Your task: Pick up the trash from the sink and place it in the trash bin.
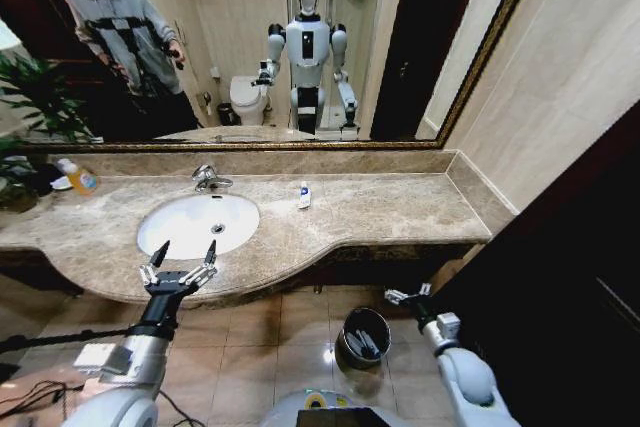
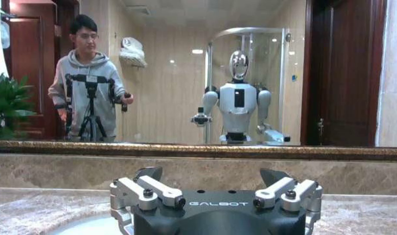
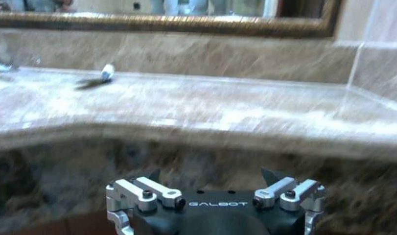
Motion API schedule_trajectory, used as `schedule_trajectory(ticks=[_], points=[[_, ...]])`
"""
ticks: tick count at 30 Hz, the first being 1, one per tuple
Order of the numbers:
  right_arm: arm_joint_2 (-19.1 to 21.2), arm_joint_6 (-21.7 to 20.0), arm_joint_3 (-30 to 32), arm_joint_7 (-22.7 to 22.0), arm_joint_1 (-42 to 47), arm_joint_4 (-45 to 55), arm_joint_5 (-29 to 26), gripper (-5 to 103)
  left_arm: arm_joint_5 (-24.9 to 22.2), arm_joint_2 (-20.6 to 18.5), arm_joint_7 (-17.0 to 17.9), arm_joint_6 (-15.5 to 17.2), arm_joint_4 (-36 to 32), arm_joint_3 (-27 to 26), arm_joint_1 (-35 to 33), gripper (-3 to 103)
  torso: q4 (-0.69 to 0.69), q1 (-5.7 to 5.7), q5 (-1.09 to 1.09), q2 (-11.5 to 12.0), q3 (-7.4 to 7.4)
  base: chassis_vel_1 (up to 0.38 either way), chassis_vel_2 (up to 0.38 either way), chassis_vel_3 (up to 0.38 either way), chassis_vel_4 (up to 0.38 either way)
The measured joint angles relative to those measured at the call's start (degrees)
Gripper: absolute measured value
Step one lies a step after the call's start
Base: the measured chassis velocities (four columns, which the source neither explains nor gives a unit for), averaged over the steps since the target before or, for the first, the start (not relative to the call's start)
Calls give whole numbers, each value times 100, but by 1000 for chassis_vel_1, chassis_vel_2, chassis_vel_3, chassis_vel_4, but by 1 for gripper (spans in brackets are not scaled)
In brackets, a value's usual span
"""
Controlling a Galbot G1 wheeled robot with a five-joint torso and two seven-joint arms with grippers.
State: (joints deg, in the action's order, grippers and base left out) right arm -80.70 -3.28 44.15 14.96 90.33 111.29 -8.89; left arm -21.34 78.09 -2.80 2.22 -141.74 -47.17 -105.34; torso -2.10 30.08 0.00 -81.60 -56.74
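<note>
The beige marble counter (image 1: 400, 209) carries the white oval sink (image 1: 190, 222) toward its left end, the basin looking bare. Below the counter's front edge, on the tiled floor, the dark trash bin (image 1: 365, 336) holds white pieces. The left gripper (image 1: 180, 269) hovers over the counter's front edge beside the sink, fingers spread. The right gripper (image 1: 407, 296) hangs just beside the bin, fingers spread, pinching nothing. A small white tube (image 1: 304, 195) stands near the counter's back edge.

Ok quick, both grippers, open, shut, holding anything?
Left gripper: open, empty, at the front rim of the sink.
Right gripper: open, empty, low beside the trash bin.
</note>
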Motion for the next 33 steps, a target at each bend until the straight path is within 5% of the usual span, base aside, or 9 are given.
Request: schedule_trajectory(ticks=[13,33], points=[[247,-817,-609,-740,-645,722,-1139,96,0,0,0,0,0,0,0,100,-1,0,0,0,-1,0,0,0,0],[304,-910,-2282,-894,-2905,-942,-878,90,0,0,0,0,0,0,0,100,-1,1,-1,0,-1,0,0,0,0]])
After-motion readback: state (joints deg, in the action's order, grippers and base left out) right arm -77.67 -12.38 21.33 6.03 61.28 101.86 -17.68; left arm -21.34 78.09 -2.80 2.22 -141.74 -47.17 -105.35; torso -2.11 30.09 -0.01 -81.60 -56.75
